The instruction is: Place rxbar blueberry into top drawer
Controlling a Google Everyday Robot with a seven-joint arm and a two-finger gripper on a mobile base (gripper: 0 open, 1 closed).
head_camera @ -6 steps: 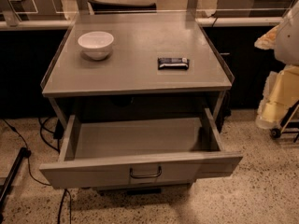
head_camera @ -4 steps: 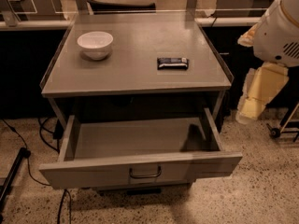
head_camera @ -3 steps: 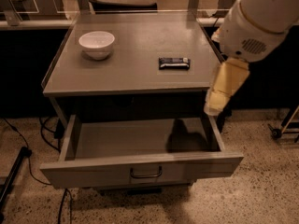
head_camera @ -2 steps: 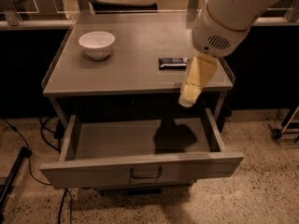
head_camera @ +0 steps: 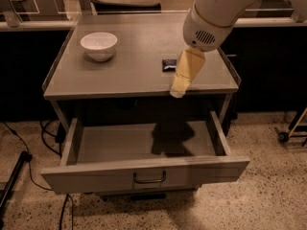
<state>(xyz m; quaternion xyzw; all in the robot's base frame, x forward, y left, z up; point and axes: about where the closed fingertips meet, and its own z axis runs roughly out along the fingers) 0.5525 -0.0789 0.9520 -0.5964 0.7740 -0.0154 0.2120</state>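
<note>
Rxbar blueberry (head_camera: 168,64) lies flat nr desk's right edge, end effector (head_camera: 178,90) hovering just in front (open/shut: can't tell), prob. light, thin, slick wrapper, so pinch across narrow width.

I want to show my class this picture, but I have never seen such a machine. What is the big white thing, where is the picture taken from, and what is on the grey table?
The big white shape is a robot's arm. The tan part at its end is the gripper, the part that grasps; it hangs over the front edge of the grey table. The picture is taken looking down at the table from the front. On top stand a white bowl and a small dark snack bar, the rxbar blueberry, partly hidden behind the gripper. The bar lies on the table and is not held. Below, the top drawer is pulled open.
</note>
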